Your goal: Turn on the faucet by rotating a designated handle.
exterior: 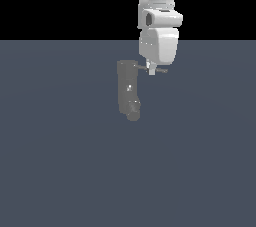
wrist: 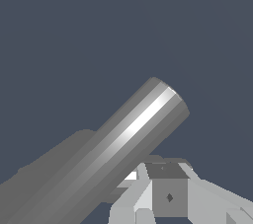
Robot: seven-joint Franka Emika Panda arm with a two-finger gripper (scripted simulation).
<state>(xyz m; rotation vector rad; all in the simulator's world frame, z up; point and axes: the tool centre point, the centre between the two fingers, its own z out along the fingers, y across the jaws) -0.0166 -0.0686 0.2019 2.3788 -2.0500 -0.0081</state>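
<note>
The faucet [exterior: 128, 90] is a dull-grey upright block with pale specks and a round spout nub [exterior: 133, 114] at its lower end. The handle [exterior: 161, 70] is a thin grey rod that sticks out from the body's top toward the exterior view's right. My gripper [exterior: 152, 70] comes down from above, with its tips at the rod's middle. In the wrist view the handle [wrist: 133, 134] runs from the lower left to about the middle as a shiny cylinder. The gripper [wrist: 154, 181] lies right beside it. The fingers [wrist: 169, 196] look pressed together, against the rod and not around it.
The faucet stands on a flat blue-grey floor [exterior: 60, 161]. The white arm links [exterior: 159, 26] hang above the handle. Nothing else shows.
</note>
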